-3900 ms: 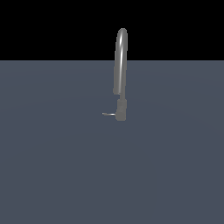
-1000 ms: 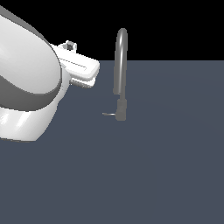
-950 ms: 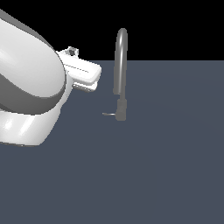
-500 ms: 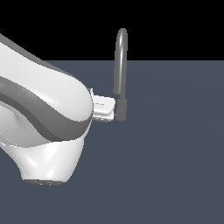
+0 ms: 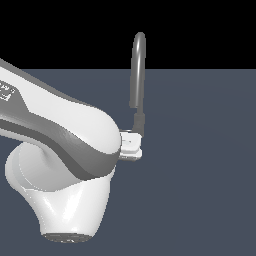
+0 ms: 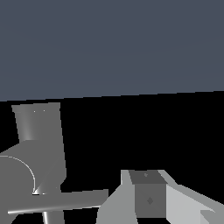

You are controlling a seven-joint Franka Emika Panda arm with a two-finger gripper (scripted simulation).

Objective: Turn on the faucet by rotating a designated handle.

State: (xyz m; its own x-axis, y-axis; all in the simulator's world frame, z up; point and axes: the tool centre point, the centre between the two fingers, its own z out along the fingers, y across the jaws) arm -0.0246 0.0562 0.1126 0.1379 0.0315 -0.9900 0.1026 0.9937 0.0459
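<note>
On the exterior view's left we see the arm (image 5: 60, 145), a bulky white-and-grey body that fills most of that side and reaches rightward across the dark blue-grey bench (image 5: 200, 175). At its tip a small white block, the gripper (image 5: 131, 145), sits right against the lower part of the faucet (image 5: 138, 75), at the level of the base cylinder, and covers only the lowest part of that base from this angle. We cannot tell from this view whether the gripper's fingers are apart or together, since only its white housing shows. The faucet stands about mid-bench, upright, its slim grey spout rising well above the arm and arching over at the top against the black background. The handle is partly hidden behind the gripper in the exterior view. In the wrist view we see the faucet (image 6: 37, 144) close up as a thick grey cylinder with a rounded part beside it, and the handle (image 6: 61, 203) as a thin flat grey bar sticking out sideways from it. One grey-and-white finger (image 6: 151, 199) of the gripper lies just beside the free end of the handle; we cannot tell if they touch. The second finger is not in view, so here too we cannot say how the gripper stands. To the exterior view's right of the faucet, the bench runs on flat and even.
</note>
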